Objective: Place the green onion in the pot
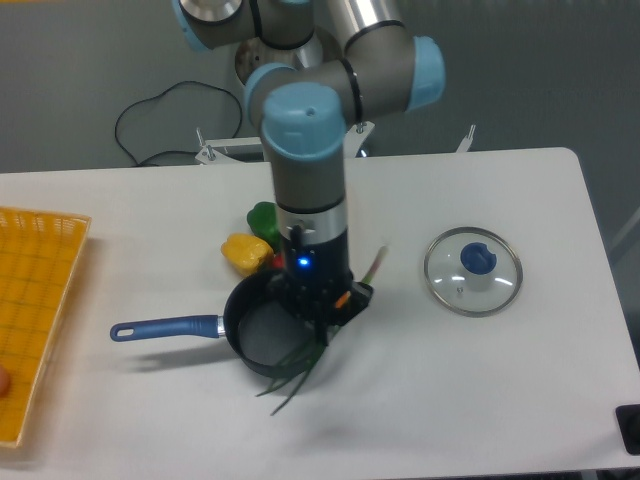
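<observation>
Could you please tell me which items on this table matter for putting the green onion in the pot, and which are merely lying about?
Part of the job:
green onion
pot
gripper

Just lying about:
glass lid
yellow pepper
green pepper
yellow basket

**Item count**

1 pot (262, 330), 1 green onion (300, 372), 1 glass lid (472, 271), 1 yellow pepper (246, 252), 1 green pepper (263, 216), 1 yellow tray (35, 300), 1 cable (150, 125), 1 arm with 1 gripper (318, 325).
</observation>
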